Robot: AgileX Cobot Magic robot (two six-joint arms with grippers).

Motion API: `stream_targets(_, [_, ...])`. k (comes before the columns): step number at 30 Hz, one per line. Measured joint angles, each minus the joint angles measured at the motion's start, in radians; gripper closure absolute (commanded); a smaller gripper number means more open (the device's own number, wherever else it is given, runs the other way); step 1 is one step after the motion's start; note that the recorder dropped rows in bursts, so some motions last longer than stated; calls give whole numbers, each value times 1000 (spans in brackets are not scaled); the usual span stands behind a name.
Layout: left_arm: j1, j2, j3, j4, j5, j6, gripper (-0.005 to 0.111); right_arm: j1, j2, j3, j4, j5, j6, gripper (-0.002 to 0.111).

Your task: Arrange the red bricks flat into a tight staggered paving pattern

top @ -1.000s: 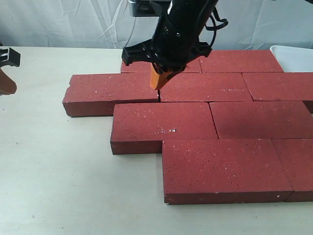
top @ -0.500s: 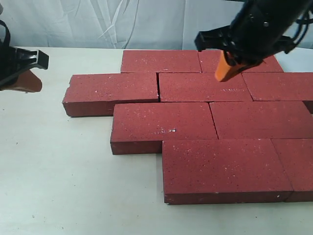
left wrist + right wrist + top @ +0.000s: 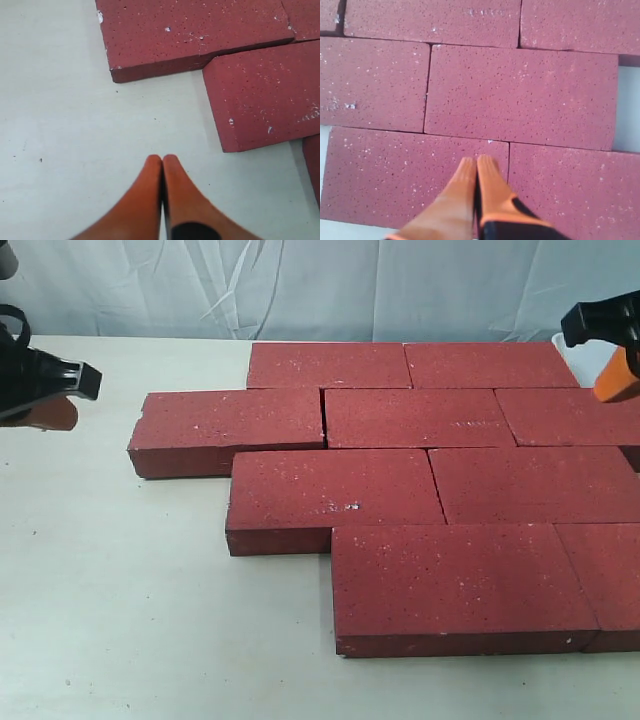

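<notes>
Several dark red bricks (image 3: 420,480) lie flat on the table in staggered rows, edges touching. The leftmost brick (image 3: 230,428) sits slightly skewed, with a thin gap at its right end. My left gripper (image 3: 45,412) hovers at the far left edge over bare table, shut and empty; in the left wrist view its orange fingertips (image 3: 162,160) press together, apart from the nearest brick (image 3: 265,95). My right gripper (image 3: 615,380) is at the far right edge above the bricks, shut and empty; its orange tips (image 3: 476,162) meet over a brick joint (image 3: 508,155).
A white tray (image 3: 600,352) stands at the back right behind the bricks. A pale cloth backdrop hangs along the table's far edge. Bare table (image 3: 110,580) stretches to the left and front of the bricks.
My right arm has swung from above the middle of the second row far to the right edge. My left gripper has come slightly into view at the left.
</notes>
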State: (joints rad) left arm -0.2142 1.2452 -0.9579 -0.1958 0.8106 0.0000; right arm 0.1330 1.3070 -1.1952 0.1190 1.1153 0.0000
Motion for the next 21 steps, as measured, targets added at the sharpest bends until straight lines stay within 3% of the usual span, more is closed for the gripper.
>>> stream_targets(6, [0, 0, 0, 90, 19, 0, 107, 0, -7, 31, -4, -81, 0, 109])
stream_targets(13, [0, 0, 0, 117, 21, 0, 107, 0, -8, 291, -12, -356, 0, 109])
stream_targets(21, [0, 0, 0, 120, 23, 0, 107, 0, -47, 337, -27, -215, 9, 109])
